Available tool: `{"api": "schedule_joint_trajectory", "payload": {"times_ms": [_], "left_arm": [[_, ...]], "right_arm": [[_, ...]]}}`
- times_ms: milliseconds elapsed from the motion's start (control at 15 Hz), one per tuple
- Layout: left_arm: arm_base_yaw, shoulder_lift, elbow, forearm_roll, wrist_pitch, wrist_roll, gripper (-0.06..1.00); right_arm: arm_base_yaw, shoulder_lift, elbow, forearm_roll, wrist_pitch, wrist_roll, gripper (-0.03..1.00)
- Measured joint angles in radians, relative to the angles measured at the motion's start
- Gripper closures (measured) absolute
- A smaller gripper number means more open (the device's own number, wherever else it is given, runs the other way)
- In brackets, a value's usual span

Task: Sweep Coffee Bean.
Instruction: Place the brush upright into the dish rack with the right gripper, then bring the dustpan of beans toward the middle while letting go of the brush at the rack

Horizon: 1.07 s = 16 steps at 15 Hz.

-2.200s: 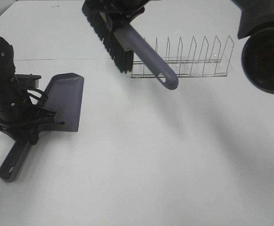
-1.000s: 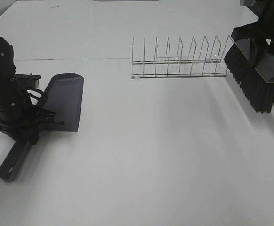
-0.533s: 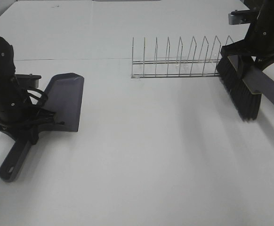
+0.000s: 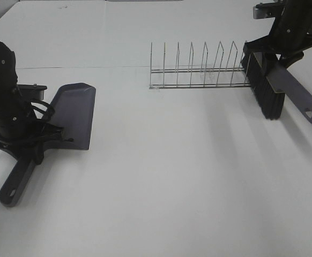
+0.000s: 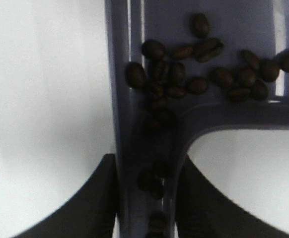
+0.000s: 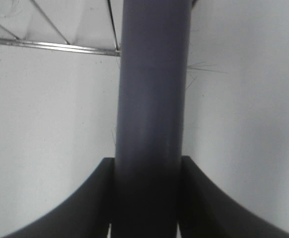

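The left claw (image 5: 147, 196) is clamped on the handle of the grey dustpan (image 4: 74, 112), where the coffee beans (image 5: 198, 85) lie gathered against the pan's back wall and down the handle's channel. The right claw (image 6: 147, 193) is clamped on the brush (image 4: 267, 88), bristles pointing down beside the end of a wire rack (image 4: 199, 72) on the white counter (image 4: 172, 187).

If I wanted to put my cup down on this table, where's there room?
The wide bare table between the dustpan and the brush, in front of the wire rack. It's crowded around the dustpan and by the rack's right end.
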State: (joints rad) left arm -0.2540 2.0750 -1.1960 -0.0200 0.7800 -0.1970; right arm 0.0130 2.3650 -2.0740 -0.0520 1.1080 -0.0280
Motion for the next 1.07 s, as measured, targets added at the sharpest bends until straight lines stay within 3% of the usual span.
{"api": "schedule_joint_trajectory", "payload": {"times_ms": [67,200,467,600,733,1067], "left_arm": [[0.0,0.0,0.0,0.0,0.0,0.0,0.67],[0.0,0.0,0.0,0.0,0.0,0.001,0.67],[0.0,0.0,0.0,-0.002,0.0,0.002,0.67],[0.0,0.0,0.0,-0.003,0.0,0.002,0.67],[0.0,0.0,0.0,-0.006,0.0,0.006,0.67],[-0.002,0.0,0.0,-0.045,-0.008,0.011,0.67]], "right_arm": [[0.0,0.069,-0.118,0.0,0.037,0.0,0.7],[0.0,0.116,-0.205,-0.001,0.051,0.0,0.7],[0.0,0.138,-0.24,-0.001,0.05,0.028,0.68],[0.0,0.138,-0.245,-0.004,0.04,0.049,0.41],[0.0,0.137,-0.245,-0.004,0.034,0.05,0.24],[0.0,0.065,-0.245,0.023,0.061,0.051,0.2]]}}
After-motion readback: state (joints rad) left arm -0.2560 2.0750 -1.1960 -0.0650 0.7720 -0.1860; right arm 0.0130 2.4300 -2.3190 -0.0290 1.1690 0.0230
